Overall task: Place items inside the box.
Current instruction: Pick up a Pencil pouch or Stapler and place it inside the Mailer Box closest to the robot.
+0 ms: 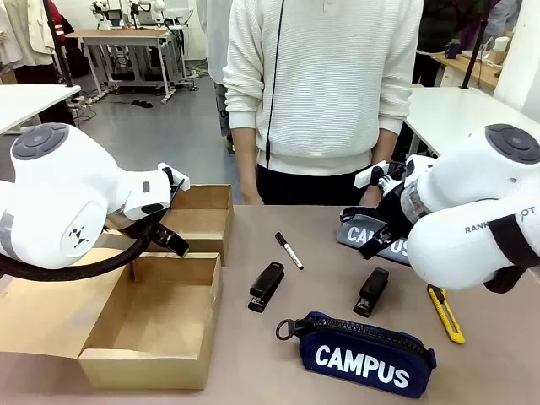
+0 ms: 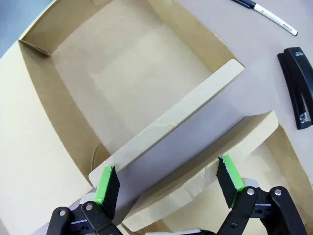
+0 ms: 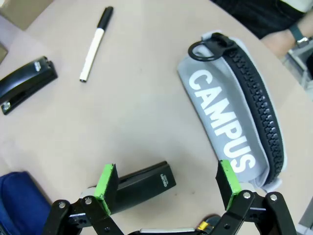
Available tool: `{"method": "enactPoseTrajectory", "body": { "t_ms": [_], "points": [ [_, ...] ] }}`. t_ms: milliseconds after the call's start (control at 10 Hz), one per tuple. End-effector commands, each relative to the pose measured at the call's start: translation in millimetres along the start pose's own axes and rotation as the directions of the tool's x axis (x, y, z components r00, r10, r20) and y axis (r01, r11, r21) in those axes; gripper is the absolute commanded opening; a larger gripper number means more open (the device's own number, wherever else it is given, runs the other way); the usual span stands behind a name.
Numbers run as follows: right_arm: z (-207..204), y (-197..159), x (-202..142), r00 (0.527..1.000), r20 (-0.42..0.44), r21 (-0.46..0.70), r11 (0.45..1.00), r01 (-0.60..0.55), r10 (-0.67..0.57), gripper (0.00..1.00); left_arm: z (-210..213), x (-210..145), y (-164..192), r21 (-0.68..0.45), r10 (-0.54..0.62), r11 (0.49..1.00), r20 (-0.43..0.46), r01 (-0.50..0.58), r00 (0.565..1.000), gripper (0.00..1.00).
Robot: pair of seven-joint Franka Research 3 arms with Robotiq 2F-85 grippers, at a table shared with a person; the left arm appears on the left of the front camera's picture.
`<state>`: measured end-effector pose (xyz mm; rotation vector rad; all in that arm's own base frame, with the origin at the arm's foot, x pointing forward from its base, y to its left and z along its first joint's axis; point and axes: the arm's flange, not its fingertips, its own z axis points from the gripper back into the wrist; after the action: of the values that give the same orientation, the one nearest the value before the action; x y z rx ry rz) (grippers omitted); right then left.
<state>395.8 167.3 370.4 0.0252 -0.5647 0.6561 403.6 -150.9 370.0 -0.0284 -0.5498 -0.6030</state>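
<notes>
Left pincer (image 2: 168,177) spread wide, gripping nothing, above the gap between two open cardboard boxes (image 1: 148,372) at the left side of the desk (image 1: 253,359), with their facing walls (image 2: 171,132) running up between the green pads (image 2: 106,182); one pad just beside one wall's near corner, contact impossible to tell. Right pincer (image 3: 166,182) likewise wide apart and holding nothing, hovering over the right stapler (image 1: 372,292), seen lying lengthwise on the desk between the two pads in the right wrist view. All items out on the desk, none in the boxes. Left stapler (image 1: 267,286) just right of the boxes, flat, well apart from the other. Marker (image 1: 288,251) beyond the left stapler, slanted, black cap toward the far side. Grey pouch (image 3: 230,122) at the far right of the desk, "CAMPUS" in white, black zip along one edge, ring pull at one end, partly hidden behind the right arm in the front view. Navy pouch (image 1: 363,354) nearest the robot's edge, in front of both staplers, print facing the camera. Knife (image 1: 445,314) right of the right stapler, beside the right arm. Person in a white sweater (image 1: 321,84) standing at the far side.
</notes>
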Motion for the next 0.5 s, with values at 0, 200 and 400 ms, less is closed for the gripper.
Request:
{"method": "enactPoseTrajectory", "body": {
  "t_ms": [0,200,400],
  "points": [
    [0.0,-0.1,0.0,1.000,0.000,0.000,1.000,0.001,-0.001,1.00,0.0,0.0,0.0,0.000,0.000,1.000,0.000,0.000,1.000,1.00],
    [0.0,-0.1,0.0,1.000,0.000,0.000,1.000,0.001,-0.001,1.00,0.0,0.0,0.0,0.000,0.000,1.000,0.000,0.000,1.000,1.00],
    [0.0,0.0,0.0,1.000,0.000,0.000,1.000,0.000,0.000,1.00,0.0,0.0,0.0,0.000,0.000,1.000,0.000,0.000,1.000,1.00]
  ]
}}
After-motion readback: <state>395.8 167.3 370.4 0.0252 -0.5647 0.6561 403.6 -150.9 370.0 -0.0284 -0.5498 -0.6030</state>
